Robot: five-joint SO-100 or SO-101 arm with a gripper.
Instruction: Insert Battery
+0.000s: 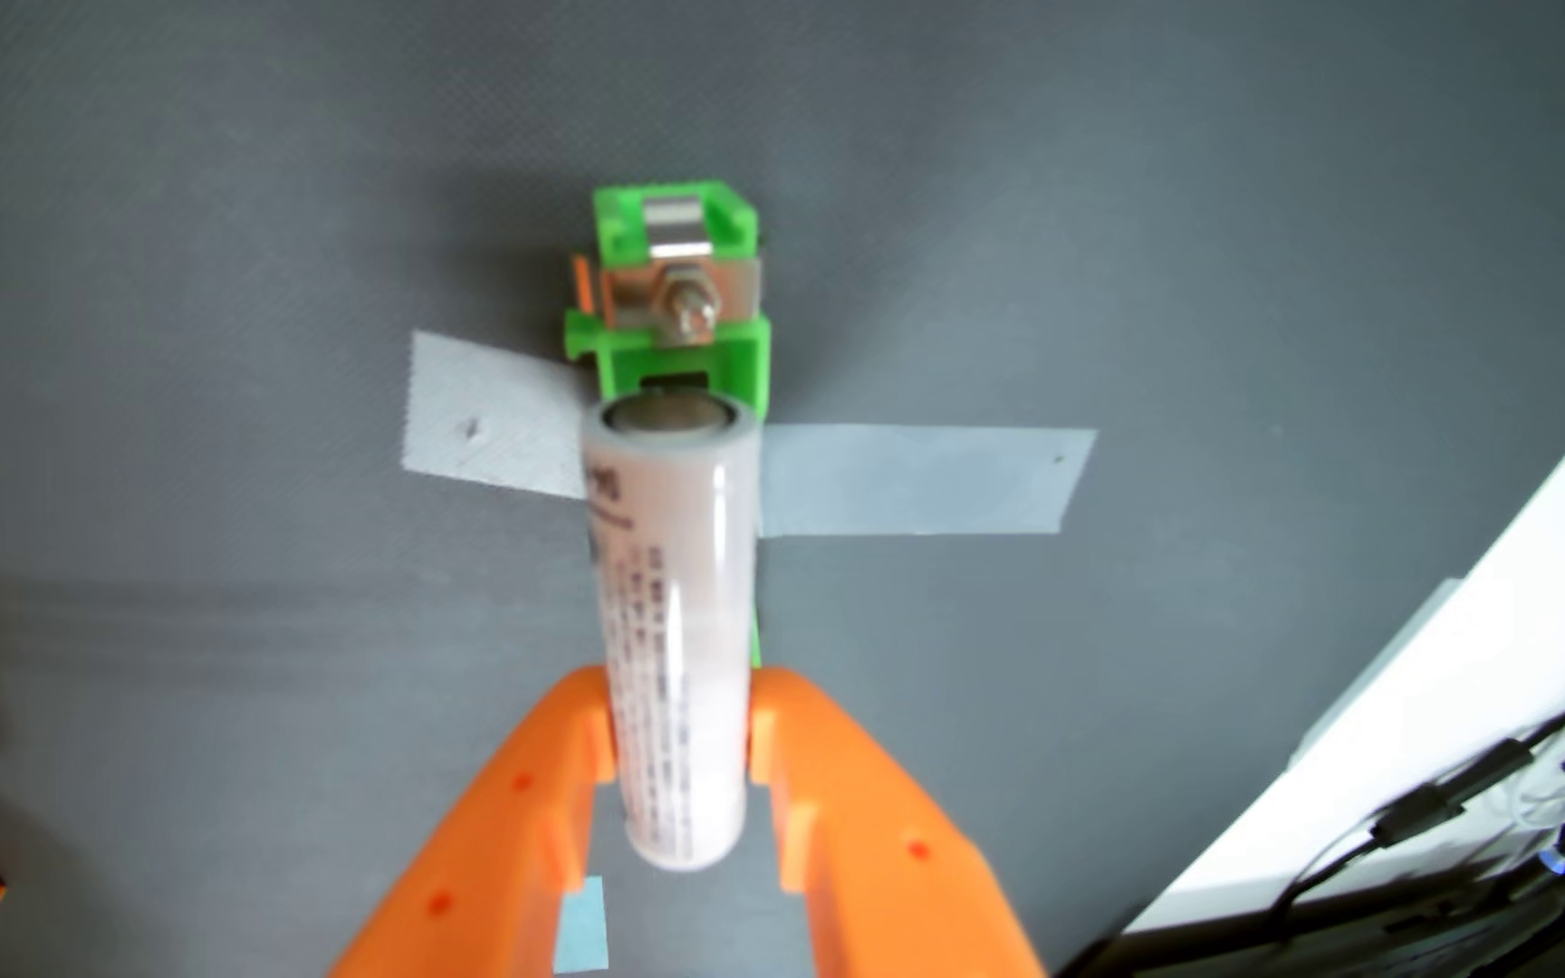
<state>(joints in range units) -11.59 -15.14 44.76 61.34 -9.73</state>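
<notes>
In the wrist view my orange gripper (pixel 680 715) is shut on a white cylindrical battery (pixel 675 602) with small grey print. The battery points toward the camera, and its near metal end overlaps a green plastic battery holder (pixel 680 282) in view. The holder has metal contact clips and a bolt, and it is taped to the grey mat. The battery hides the holder's near part; only a thin green edge shows beside the battery on the right. I cannot tell whether the battery touches the holder.
Pale tape strips (pixel 920 480) run left and right of the holder on the dark grey mat (pixel 195 376). A small blue tape piece (pixel 583 926) lies between my fingers. The mat's edge, a white surface (pixel 1513 583) and black cables (pixel 1437 799) are at right.
</notes>
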